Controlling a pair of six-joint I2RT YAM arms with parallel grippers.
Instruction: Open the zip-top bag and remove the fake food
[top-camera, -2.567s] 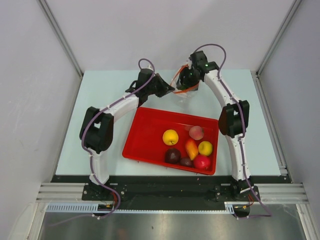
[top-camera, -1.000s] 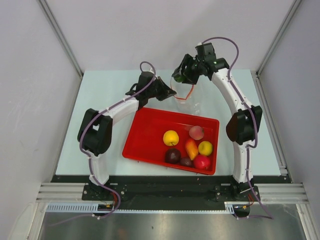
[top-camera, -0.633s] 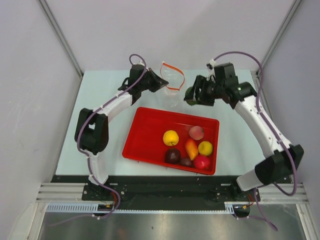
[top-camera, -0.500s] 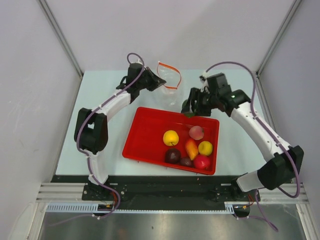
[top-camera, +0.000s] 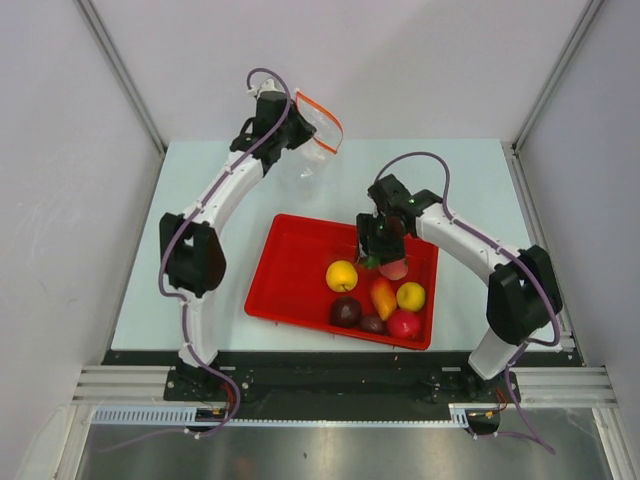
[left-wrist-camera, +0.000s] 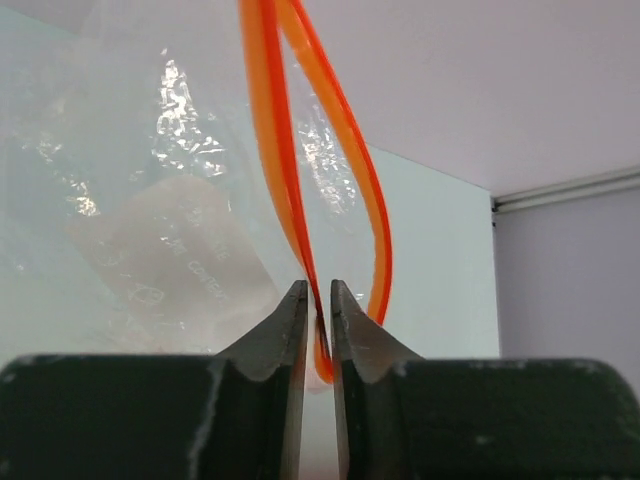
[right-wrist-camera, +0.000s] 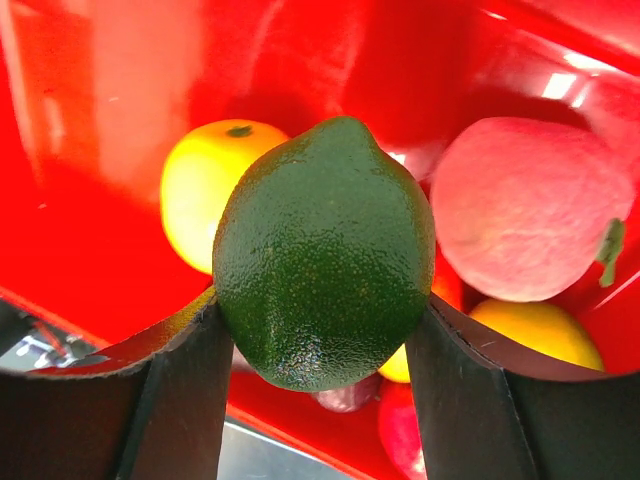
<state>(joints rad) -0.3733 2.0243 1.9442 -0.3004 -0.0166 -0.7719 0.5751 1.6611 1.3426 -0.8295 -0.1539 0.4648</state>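
Observation:
My left gripper (top-camera: 297, 122) is shut on the orange-red zip strip (left-wrist-camera: 290, 170) of the clear zip-top bag (top-camera: 318, 128) and holds it up at the far side of the table; the bag's mouth gapes open and it looks empty (left-wrist-camera: 170, 230). My right gripper (top-camera: 378, 252) is shut on a green lime (right-wrist-camera: 325, 250) and holds it above the red tray (top-camera: 300, 270). In the tray lie a yellow fruit (top-camera: 341, 274), a pink peach (top-camera: 396, 268), an orange piece (top-camera: 383, 297), a yellow lemon (top-camera: 411, 296), a dark maroon fruit (top-camera: 346, 311) and a red one (top-camera: 404, 324).
The pale table (top-camera: 200, 230) is walled by white panels at the back and sides. A metal rail (top-camera: 330, 385) runs along the near edge by the arm bases.
My right gripper has left the bag and swung down over the tray with the green lime. My left gripper has lifted the bag up and back to the far left.

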